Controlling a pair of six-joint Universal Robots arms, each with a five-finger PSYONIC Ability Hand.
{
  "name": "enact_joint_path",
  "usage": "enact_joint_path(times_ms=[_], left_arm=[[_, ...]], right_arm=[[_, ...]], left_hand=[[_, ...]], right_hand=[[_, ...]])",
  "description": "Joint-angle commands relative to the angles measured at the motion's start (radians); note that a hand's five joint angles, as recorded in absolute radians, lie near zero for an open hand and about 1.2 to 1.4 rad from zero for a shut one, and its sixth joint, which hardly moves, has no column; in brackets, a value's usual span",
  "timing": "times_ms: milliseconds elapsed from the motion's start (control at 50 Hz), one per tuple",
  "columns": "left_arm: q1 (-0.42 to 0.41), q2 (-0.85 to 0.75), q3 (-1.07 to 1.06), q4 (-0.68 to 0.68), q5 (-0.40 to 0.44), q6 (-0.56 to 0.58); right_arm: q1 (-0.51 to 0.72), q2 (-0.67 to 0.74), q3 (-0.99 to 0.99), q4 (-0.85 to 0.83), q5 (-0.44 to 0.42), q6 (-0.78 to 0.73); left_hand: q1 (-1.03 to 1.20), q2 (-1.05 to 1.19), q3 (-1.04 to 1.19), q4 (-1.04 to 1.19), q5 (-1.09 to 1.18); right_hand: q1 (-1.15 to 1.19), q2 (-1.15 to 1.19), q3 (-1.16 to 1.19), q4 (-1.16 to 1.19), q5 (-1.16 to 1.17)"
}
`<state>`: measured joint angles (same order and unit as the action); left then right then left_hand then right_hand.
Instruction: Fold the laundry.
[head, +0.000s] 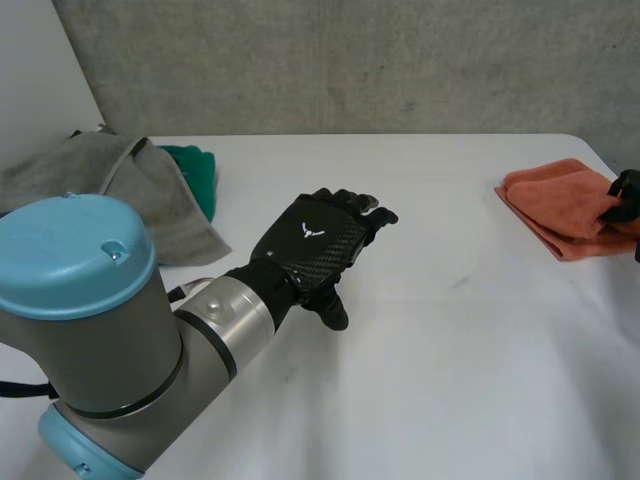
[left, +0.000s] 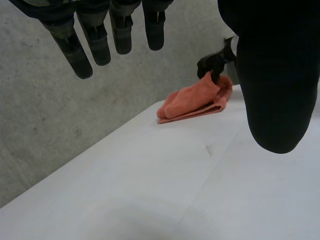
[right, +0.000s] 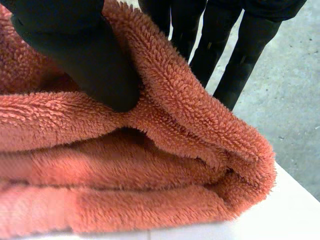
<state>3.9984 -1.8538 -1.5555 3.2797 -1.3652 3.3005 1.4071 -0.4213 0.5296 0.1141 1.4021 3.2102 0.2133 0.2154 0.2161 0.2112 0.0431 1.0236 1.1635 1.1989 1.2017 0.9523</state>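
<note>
Pinches the folded orange towel (head: 560, 205) in the right hand (right: 75, 50). Holds the left hand (head: 315, 240) open — empty. Leaves the grey towel (head: 120, 185) and green cloth (head: 197, 170), likely, to fold.

White table (head: 450, 350), grey wall (head: 350, 60)

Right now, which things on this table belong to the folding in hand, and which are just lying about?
In the job:
orange towel, folded, its top layer pinched by the right hand

Lying about for now:
grey towel, crumpled, untouched
green cloth against the grey towel, untouched
left hand, open, over the bare white table
</note>
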Motion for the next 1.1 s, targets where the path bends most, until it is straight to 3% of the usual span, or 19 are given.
enact_joint_path(times_ms=[20,60,100,120,140,260,360,420,440,480,560,580,620,640,720,780,900,1020,1100], left_arm=[[-0.002,0.002,-0.002,0.000,0.000,-0.001],[-0.002,0.002,-0.002,-0.002,-0.002,-0.001],[-0.002,0.002,-0.003,-0.002,-0.002,-0.001],[-0.002,0.004,-0.006,-0.002,0.000,-0.001],[-0.002,0.004,-0.006,-0.002,-0.002,-0.001],[-0.001,0.007,-0.005,0.000,0.000,-0.001],[0.001,0.039,0.000,0.006,-0.002,-0.001],[0.011,0.067,0.015,0.011,0.000,-0.001],[0.019,0.071,0.021,0.012,0.000,0.002],[0.036,0.082,0.038,0.023,0.000,0.013],[0.112,0.100,0.097,0.083,-0.005,0.011],[0.170,0.099,0.121,0.099,-0.006,0.013],[0.243,0.091,0.152,0.112,-0.006,0.014],[0.316,0.072,0.181,0.113,-0.006,0.019],[0.474,-0.037,0.268,0.101,0.005,0.072],[0.553,-0.112,0.317,0.072,0.011,0.146],[0.738,-0.341,0.440,0.032,0.031,0.419],[0.797,-0.531,0.538,0.031,0.112,0.612],[0.809,-0.613,0.604,0.031,0.130,0.630]], right_arm=[[0.000,-0.034,0.030,-0.005,0.038,0.043],[0.000,-0.034,0.027,-0.005,0.043,0.039],[-0.002,-0.034,0.026,-0.005,0.044,0.027],[-0.002,-0.036,0.026,-0.001,0.048,0.007],[-0.004,-0.037,0.027,0.001,0.051,-0.006],[-0.013,-0.080,0.055,0.006,0.136,-0.159],[-0.020,-0.207,0.073,-0.034,0.391,-0.415],[-0.014,-0.311,0.110,-0.158,0.512,-0.528],[-0.014,-0.344,0.134,-0.203,0.515,-0.546],[-0.004,-0.408,0.202,-0.282,0.491,-0.566],[0.078,-0.586,0.447,-0.463,0.292,-0.572],[0.113,-0.649,0.543,-0.526,0.184,-0.572],[0.148,-0.698,0.640,-0.585,0.088,-0.573],[0.185,-0.735,0.730,-0.621,-0.001,-0.579],[0.303,-0.803,0.910,-0.642,-0.168,-0.583],[0.363,-0.843,0.990,-0.626,-0.216,-0.590],[0.432,-0.878,1.127,-0.459,-0.239,-0.633],[0.466,-0.861,1.199,-0.301,-0.230,-0.713],[0.470,-0.856,1.230,-0.292,-0.230,-0.728]], left_hand=[[-0.014,-0.017,-0.017,-0.012,-0.019],[-0.014,-0.017,-0.017,-0.012,-0.019],[-0.014,-0.017,-0.017,-0.012,-0.019],[-0.017,-0.019,-0.020,-0.015,-0.022],[-0.017,-0.020,-0.020,-0.015,-0.022],[-0.017,-0.020,-0.020,-0.015,-0.022],[-0.017,-0.020,-0.020,-0.015,-0.022],[-0.020,-0.022,-0.023,-0.018,-0.025],[-0.020,-0.022,-0.023,-0.018,-0.025],[-0.017,-0.020,-0.020,-0.015,-0.022],[-0.012,-0.014,-0.014,-0.009,-0.016],[-0.009,-0.011,-0.011,-0.006,-0.013],[-0.006,-0.008,-0.009,-0.004,-0.010],[-0.003,-0.005,-0.006,-0.001,-0.007],[0.000,-0.002,-0.003,0.002,-0.004],[0.000,-0.002,-0.003,0.002,-0.004],[-0.009,-0.011,-0.011,-0.006,-0.013],[-0.012,-0.014,-0.014,-0.009,-0.016],[0.087,0.085,0.085,0.090,0.083]], right_hand=[[0.373,0.233,0.197,0.195,0.269],[0.373,0.233,0.197,0.195,0.269],[-0.201,-0.341,-0.377,-0.379,-0.304],[-0.786,-0.926,-0.961,-0.964,-0.889],[-0.849,-0.989,-1.024,-1.027,-0.952],[-0.849,-0.989,-1.024,-1.027,-0.952],[-0.849,-0.989,-1.024,-1.027,-0.952],[-0.849,-0.989,-1.024,-1.027,-0.952],[-0.849,-0.989,-1.024,-1.027,-0.952],[-0.849,-0.989,-1.024,-1.027,-0.952],[-0.849,-0.989,-1.024,-1.027,-0.952],[-0.849,-0.989,-1.024,-1.027,-0.952],[-0.849,-0.989,-1.024,-1.027,-0.952],[-0.849,-0.989,-1.024,-1.027,-0.952],[-0.849,-0.989,-1.024,-1.027,-0.952],[-0.849,-0.989,-1.024,-1.027,-0.952],[-0.849,-0.989,-1.024,-1.027,-0.952],[-0.849,-0.989,-1.024,-1.027,-0.952],[-0.849,-0.989,-1.024,-1.027,-0.952]])
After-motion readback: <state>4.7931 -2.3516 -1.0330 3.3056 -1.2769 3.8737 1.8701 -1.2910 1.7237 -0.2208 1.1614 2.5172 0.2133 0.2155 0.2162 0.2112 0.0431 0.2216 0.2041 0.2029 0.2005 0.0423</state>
